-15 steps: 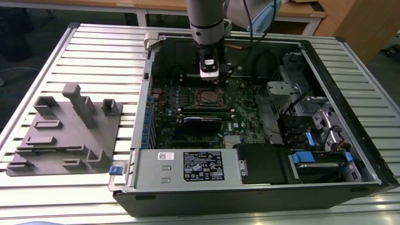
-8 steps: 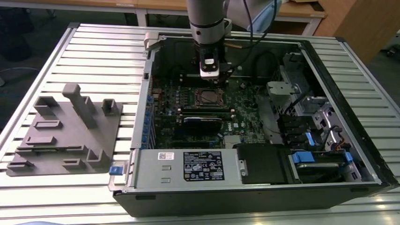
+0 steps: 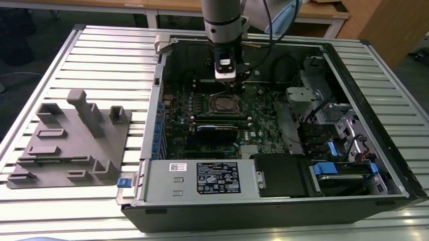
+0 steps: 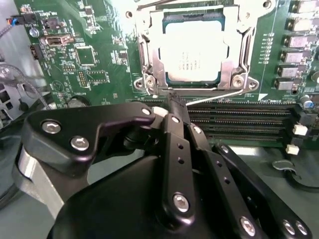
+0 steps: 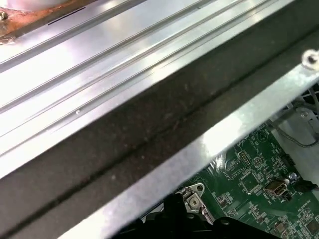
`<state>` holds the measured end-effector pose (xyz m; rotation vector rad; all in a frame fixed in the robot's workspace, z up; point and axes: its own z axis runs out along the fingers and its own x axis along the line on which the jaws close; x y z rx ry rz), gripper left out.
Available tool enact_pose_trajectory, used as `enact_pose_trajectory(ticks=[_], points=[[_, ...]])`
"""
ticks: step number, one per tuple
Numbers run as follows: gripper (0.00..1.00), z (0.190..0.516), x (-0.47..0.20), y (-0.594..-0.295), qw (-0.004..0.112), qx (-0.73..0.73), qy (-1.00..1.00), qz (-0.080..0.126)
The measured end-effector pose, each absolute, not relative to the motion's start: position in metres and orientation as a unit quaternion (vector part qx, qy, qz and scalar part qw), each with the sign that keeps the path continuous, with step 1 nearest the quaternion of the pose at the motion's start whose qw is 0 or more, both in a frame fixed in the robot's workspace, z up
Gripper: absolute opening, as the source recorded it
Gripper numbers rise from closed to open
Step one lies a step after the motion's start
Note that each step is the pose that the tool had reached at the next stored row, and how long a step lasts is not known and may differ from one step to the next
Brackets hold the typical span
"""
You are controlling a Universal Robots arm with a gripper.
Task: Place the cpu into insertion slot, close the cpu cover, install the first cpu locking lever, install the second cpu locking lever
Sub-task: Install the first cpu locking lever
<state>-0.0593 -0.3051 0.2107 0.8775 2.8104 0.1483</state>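
Observation:
The cpu (image 4: 193,50), a silver-grey square, lies in the insertion slot (image 3: 224,104) on the green motherboard. The cpu cover (image 4: 149,59), a silver frame, lies flat around it. A thin wire locking lever (image 4: 219,95) runs along the socket edge nearest my gripper. My gripper (image 4: 173,99) has its black fingers pressed together, with the tips at the end of that lever. In the exterior view the gripper (image 3: 224,88) hangs straight down just behind the socket, inside the open computer case. A second thin lever (image 4: 149,3) shows at the socket's far edge.
Long black memory slots (image 4: 239,119) lie beside the socket. A grey fixture block (image 3: 67,140) sits on the slatted table at the exterior view's left. The power supply box (image 3: 201,175) and drive bays (image 3: 335,130) fill the case's near and right parts. The case rim (image 5: 149,124) is close.

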Motion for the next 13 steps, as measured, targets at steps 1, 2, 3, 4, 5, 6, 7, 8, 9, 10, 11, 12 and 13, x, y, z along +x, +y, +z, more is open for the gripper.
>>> enact_pose_trajectory(ticks=[1, 2, 3, 4, 5, 6, 7, 8, 9, 10, 11, 12, 13], points=[[0.11, 0.2107, -0.0593, -0.3051, 0.097, 0.296, 0.949, 0.050], [0.11, 0.2109, -0.0593, -0.3052, 0.096, 0.296, 0.949, 0.052], [0.11, 0.2108, -0.0593, -0.3051, 0.095, 0.297, 0.949, 0.056], [0.11, 0.2108, -0.0593, -0.3051, 0.093, 0.297, 0.948, 0.061], [0.11, 0.2108, -0.0593, -0.3051, 0.092, 0.297, 0.948, 0.066], [0.11, 0.2108, -0.0594, -0.3051, 0.091, 0.297, 0.948, 0.071], [0.11, 0.2108, -0.0595, -0.3051, 0.090, 0.296, 0.948, 0.074], [0.11, 0.2108, -0.0599, -0.3051, 0.090, 0.296, 0.948, 0.077], [0.11, 0.2107, -0.0602, -0.3050, 0.090, 0.296, 0.948, 0.077], [0.11, 0.2107, -0.0606, -0.3051, 0.090, 0.296, 0.948, 0.078], [0.11, 0.2106, -0.0611, -0.3051, 0.091, 0.295, 0.948, 0.078], [0.11, 0.2106, -0.0616, -0.3052, 0.091, 0.295, 0.948, 0.078], [0.11, 0.2105, -0.0621, -0.3052, 0.092, 0.295, 0.948, 0.079]])
